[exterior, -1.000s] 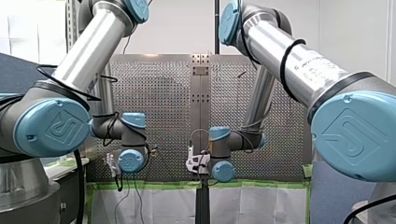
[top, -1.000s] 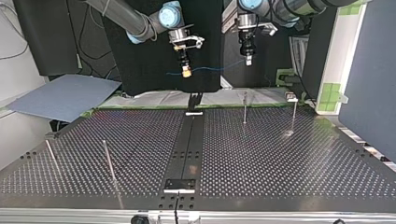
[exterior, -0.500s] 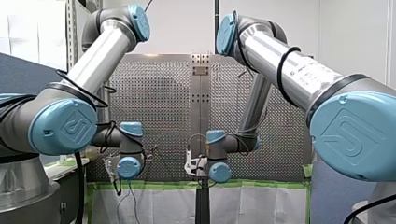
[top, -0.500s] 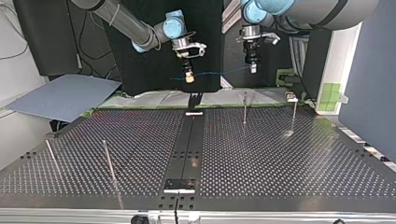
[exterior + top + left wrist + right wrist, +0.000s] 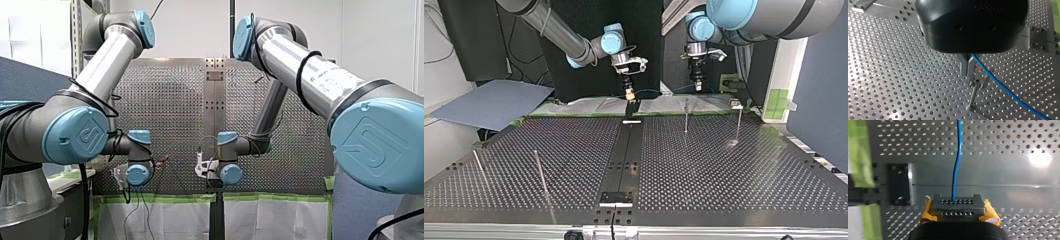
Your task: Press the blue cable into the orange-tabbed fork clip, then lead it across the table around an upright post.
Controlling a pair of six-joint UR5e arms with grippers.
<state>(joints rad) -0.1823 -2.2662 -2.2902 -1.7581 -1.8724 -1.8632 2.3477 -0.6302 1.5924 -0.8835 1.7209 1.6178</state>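
Both arms are at the far edge of the tabletop (image 5: 724, 170) in the top view. The blue cable (image 5: 659, 91) is strung in the air between them with a slight sag.

Robot's right gripper (image 5: 958, 202): clamped on the cable. In the right wrist view the grey perforated finger faces are pressed together, with yellow pads at either side. The cable leaves the middle of the faces and runs straight ahead over the perforated plate. In the top view this gripper hangs just above a dark fixture (image 5: 631, 107) on the centre strip.

Robot's left gripper (image 5: 969, 75): metal fingers together, with the cable coming out from between them, so it is closed on the cable. The fork clip (image 5: 979, 81) sits on a thin stem just beside the fingertips, and its orange tab (image 5: 978, 67) shows by the cable. The cable passes close by the tab and slopes away from the gripper. I cannot tell whether it lies in the fork.

An upright post (image 5: 739, 122) stands near the clip's stem. Two leaning rods (image 5: 540, 172) stand well apart from it at the top view's left.
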